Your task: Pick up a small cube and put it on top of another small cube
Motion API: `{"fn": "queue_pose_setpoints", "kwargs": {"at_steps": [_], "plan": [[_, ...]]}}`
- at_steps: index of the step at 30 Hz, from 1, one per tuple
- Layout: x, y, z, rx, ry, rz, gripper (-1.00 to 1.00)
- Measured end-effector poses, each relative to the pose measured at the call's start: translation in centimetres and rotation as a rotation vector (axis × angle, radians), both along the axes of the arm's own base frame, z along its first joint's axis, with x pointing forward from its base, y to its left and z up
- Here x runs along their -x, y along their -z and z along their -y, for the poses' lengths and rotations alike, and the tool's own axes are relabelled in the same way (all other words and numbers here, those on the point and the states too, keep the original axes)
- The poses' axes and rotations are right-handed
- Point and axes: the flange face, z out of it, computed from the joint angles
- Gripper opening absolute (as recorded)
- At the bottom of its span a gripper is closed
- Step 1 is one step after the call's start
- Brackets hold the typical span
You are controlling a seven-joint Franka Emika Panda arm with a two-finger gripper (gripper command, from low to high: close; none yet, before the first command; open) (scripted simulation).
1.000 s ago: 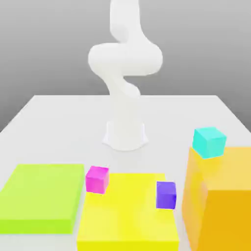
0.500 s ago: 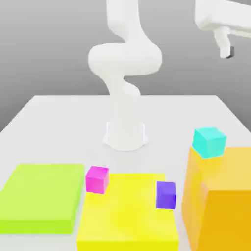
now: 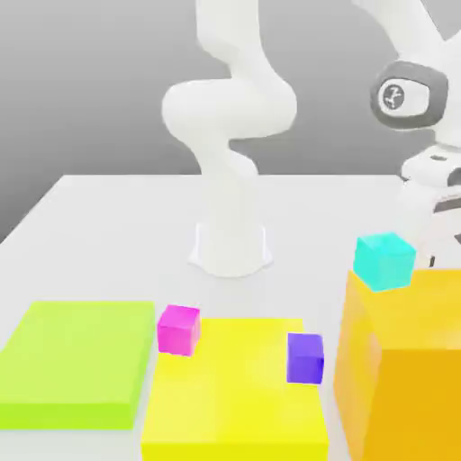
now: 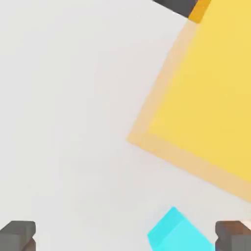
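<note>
Fingers (image 4: 18,234) apart, near cyan cube (image 3: 384,261)

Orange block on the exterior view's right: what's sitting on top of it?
Nothing; a cyan cube rests beside the orange block, the top bare. The arm's hand covers the area just behind the cube.
</note>
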Motion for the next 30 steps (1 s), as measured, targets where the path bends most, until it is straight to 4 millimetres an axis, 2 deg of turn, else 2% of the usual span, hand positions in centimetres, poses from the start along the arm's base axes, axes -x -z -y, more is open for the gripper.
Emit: {"fn": "queue_pose_setpoints", "kwargs": {"at_steps": [10, 17, 18, 23, 30], "plan": [[-1.0, 4.2, 5.5, -0.016, 0.401, -0.022, 0.0], [-0.6, 7.8, 9.2, -0.011, 0.668, -0.047, 0.0], [-0.4, 8.1, 9.5, -0.01, 0.695, -0.044, 0.0], [0.0, 9.4, 8.3, -0.02, 0.696, -0.034, 0.0], [0.0, 12.8, 8.2, -0.021, 0.697, -0.036, 0.0]]}}
